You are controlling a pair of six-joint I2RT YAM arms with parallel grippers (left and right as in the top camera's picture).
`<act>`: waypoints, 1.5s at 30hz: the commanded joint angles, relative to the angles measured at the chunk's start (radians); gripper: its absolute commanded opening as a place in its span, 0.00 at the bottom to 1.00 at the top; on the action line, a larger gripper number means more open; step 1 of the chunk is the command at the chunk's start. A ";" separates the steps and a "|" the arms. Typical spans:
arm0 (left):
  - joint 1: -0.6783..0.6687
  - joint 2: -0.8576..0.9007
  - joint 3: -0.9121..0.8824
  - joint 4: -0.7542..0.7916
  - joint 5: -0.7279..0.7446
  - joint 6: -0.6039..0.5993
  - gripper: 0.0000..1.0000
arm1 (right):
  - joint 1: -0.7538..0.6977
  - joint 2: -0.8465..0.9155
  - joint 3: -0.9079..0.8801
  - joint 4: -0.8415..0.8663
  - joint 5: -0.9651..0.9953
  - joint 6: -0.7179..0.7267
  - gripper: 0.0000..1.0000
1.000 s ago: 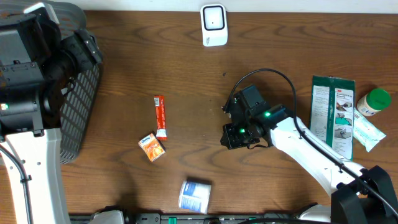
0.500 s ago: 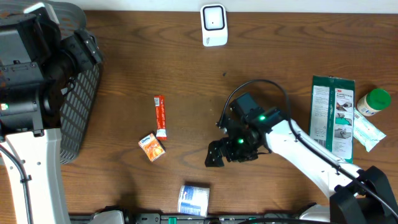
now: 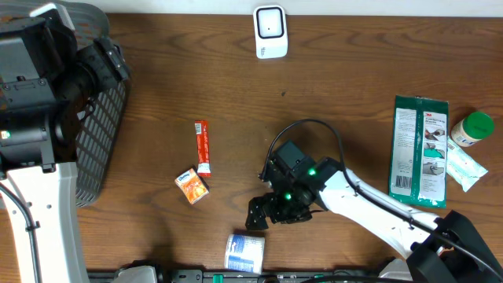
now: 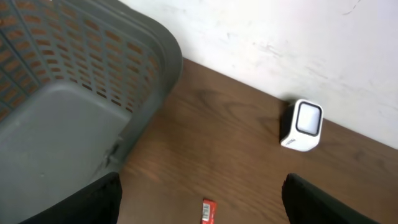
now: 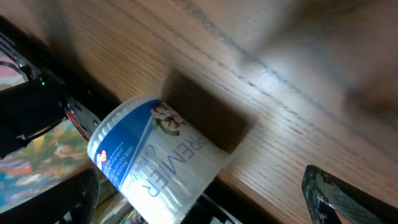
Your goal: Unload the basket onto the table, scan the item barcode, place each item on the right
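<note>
White tub (image 5: 158, 158): blue lettering, readable "PREMIER"; smaller print illegible.

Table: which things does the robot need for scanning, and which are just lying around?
Needed: scanner, tub (likely the item), right gripper.
Lying around: red stick, orange box, green pack, bottle, basket.

White tub (image 3: 246, 249) with blue lettering lies on its side near the front; white scanner (image 3: 269, 31) stands far back, well apart
</note>
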State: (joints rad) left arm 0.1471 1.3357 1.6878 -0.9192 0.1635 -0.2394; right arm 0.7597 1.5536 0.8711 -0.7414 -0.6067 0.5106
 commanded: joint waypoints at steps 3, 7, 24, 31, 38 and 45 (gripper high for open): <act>-0.003 0.010 -0.005 -0.144 0.142 -0.002 0.73 | 0.026 0.004 -0.007 0.001 -0.013 0.035 0.99; -0.043 0.012 -0.072 -0.339 0.142 -0.002 0.07 | 0.026 0.004 -0.007 0.004 -0.012 0.035 0.99; -0.326 0.009 -0.691 -0.534 0.350 0.135 0.07 | -0.052 0.004 -0.007 0.105 -0.185 0.203 0.99; -0.348 0.009 -0.904 -0.436 0.454 0.134 0.07 | -0.051 0.004 -0.032 -0.008 -0.183 0.164 0.98; -0.350 0.009 -1.058 -0.270 0.481 0.087 0.07 | -0.039 0.004 -0.097 0.077 -0.310 0.155 0.99; -0.350 0.009 -1.127 -0.195 0.550 0.040 0.07 | -0.032 0.004 -0.115 0.241 -0.366 0.268 0.99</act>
State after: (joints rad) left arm -0.1997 1.3418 0.5682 -1.1206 0.6518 -0.1772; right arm 0.7223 1.5536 0.7589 -0.5232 -0.9028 0.7231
